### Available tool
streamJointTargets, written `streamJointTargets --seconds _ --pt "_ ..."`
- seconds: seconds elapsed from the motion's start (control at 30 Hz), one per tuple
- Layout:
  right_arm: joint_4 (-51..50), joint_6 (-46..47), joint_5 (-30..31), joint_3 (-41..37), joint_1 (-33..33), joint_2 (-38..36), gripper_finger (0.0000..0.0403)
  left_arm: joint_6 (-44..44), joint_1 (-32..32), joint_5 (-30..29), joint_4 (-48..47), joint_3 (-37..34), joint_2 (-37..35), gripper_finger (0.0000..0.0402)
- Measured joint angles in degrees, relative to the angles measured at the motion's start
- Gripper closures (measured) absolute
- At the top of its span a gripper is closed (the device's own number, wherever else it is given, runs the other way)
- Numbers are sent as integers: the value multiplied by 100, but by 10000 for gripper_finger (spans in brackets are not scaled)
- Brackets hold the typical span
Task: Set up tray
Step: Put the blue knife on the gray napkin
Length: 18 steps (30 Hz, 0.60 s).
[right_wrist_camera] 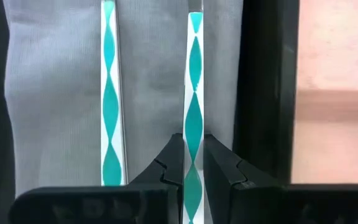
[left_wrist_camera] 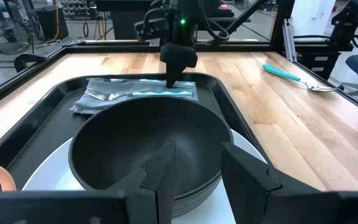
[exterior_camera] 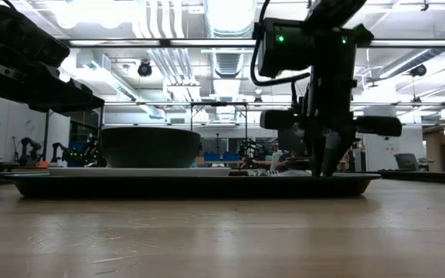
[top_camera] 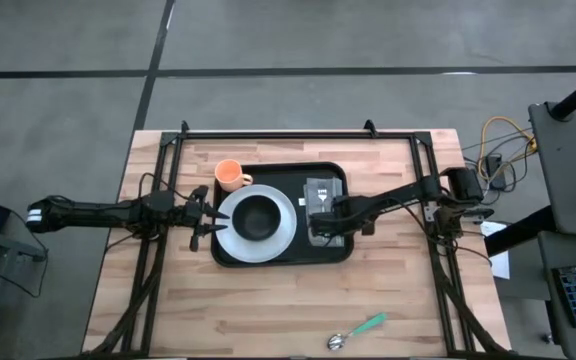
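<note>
Tray point(top_camera: 340, 250) at table centre, carries white plate point(top_camera: 283, 237), black bowl point(top_camera: 259, 216), grey napkin point(top_camera: 320, 196). Right gripper point(right_wrist_camera: 193, 163) directly above napkin, fingers nearly closed on teal-patterned utensil handle point(right_wrist_camera: 194, 93); handle's long axis runs straight out between fingers. Second handle point(right_wrist_camera: 110, 93) parallel beside. Left gripper point(left_wrist_camera: 194, 171) open, empty, at bowl's edge. Teal spoon point(top_camera: 358, 332) well apart, nearer right arm.

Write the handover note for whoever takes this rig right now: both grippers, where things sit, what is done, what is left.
Right gripper: shut on a teal-patterned utensil handle, over the grey napkin in the large black rectangular tray.
Left gripper: open, at the tray's left edge by the round white plate.
Done: plate with black bowl, napkin, second teal-handled utensil and orange cup in the tray.
Left: release the handle; teal-handled spoon lies on the wooden table.
</note>
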Motion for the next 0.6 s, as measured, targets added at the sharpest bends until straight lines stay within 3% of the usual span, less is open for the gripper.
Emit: streamJointTargets --seconds 0.6 --pt "431 22 149 -230 -114 1 368 2 0 0 0 2 0 297"
